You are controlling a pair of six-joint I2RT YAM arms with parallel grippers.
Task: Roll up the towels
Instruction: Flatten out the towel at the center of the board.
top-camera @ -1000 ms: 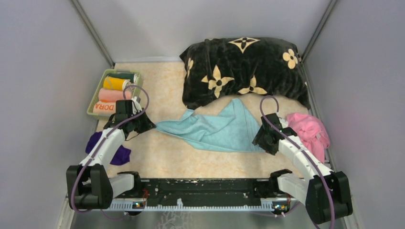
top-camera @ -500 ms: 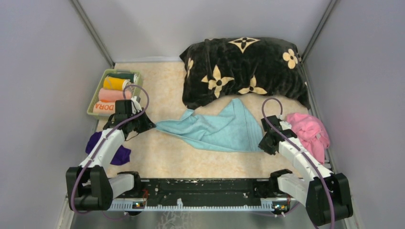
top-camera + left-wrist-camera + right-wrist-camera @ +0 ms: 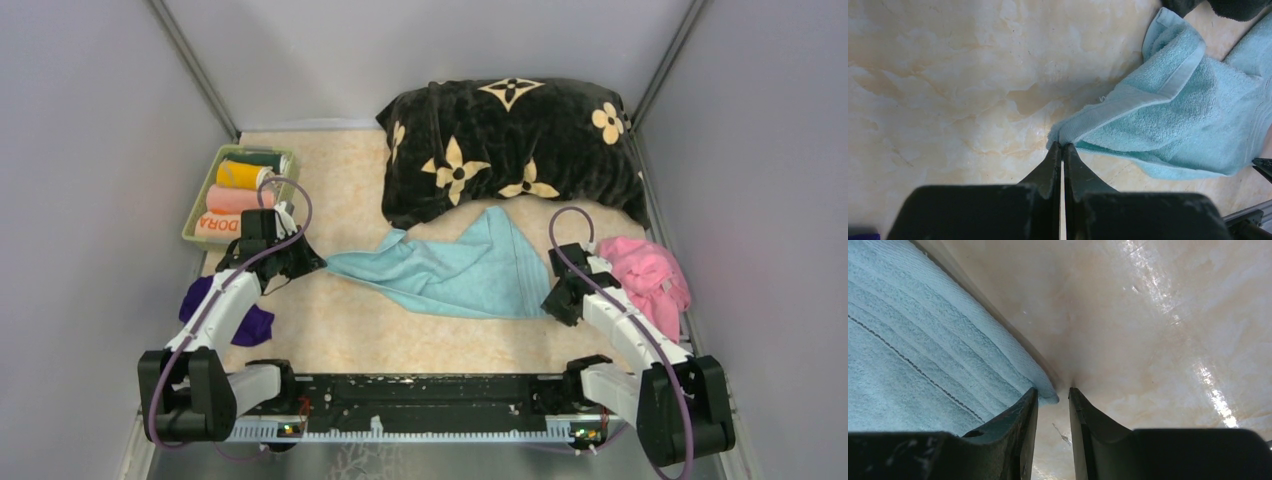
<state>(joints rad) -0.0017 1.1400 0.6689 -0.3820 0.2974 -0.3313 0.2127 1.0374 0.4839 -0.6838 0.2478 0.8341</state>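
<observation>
Towel (image 3: 450,275), light blue, long axis left-right; left fingers (image 3: 1045,172) clamped on left corner; right fingers (image 3: 1020,417) apart.

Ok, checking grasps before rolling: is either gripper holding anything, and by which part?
The left gripper is shut on the light blue towel, pinching just the tip of its corner. The right gripper is open beside the towel's other corner, holding nothing.

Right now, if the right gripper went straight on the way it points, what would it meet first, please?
Probably the corner of the light blue towel, lying at the tips of the right gripper, then the table beneath; depth is hard to judge.
</observation>
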